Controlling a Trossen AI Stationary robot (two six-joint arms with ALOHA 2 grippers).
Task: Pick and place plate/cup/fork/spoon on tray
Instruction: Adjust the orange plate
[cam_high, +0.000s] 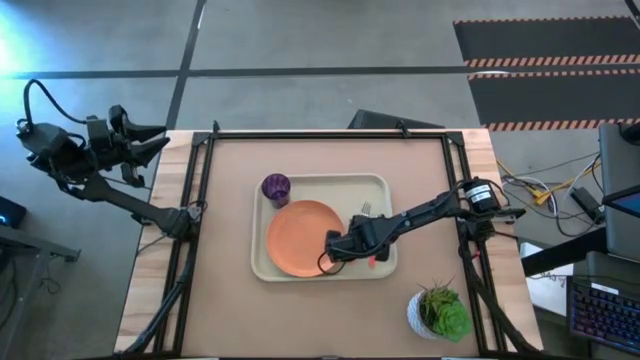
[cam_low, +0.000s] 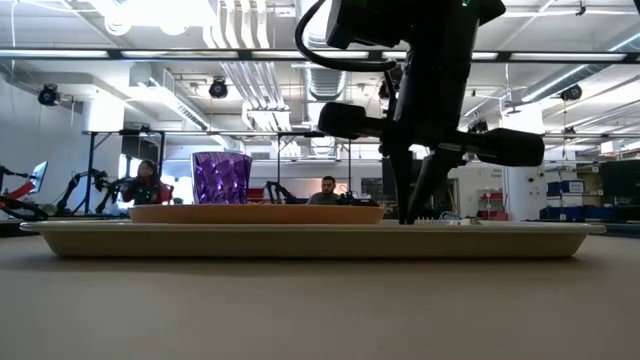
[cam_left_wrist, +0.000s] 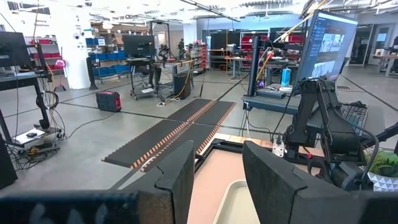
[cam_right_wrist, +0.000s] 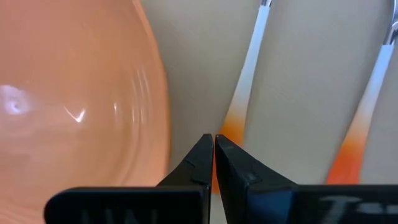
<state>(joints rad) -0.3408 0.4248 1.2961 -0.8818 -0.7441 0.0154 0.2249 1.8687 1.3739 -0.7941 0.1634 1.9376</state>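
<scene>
The cream tray (cam_high: 375, 185) lies mid-table. On it are the orange plate (cam_high: 300, 235), the purple cup (cam_high: 276, 187) at its far left corner, and two red-orange-handled utensils right of the plate. Fork tines (cam_high: 366, 209) show beyond my right arm. My right gripper (cam_right_wrist: 214, 146) stands over the tray just right of the plate (cam_right_wrist: 74, 93), shut just above the handle of the utensil nearer the plate. I cannot tell whether that is the fork or the spoon. The other utensil (cam_right_wrist: 367, 106) lies beside it. My left gripper (cam_left_wrist: 217, 180) is open, off the table's far left corner. My right gripper does not hold the thin red-orange handle (cam_right_wrist: 229, 129) of the utensil nearer the plate between its two fingertips. The fingers come from above, pointing down, and are shut above the handle. The utensil lies flat on the tray floor, running toward the far edge.
A white pot with a green plant (cam_high: 440, 312) stands near the table's near right corner. The low view shows the cup (cam_low: 221, 177) and the plate (cam_low: 255, 212) left of my right gripper (cam_low: 410, 212). People sit in the room behind.
</scene>
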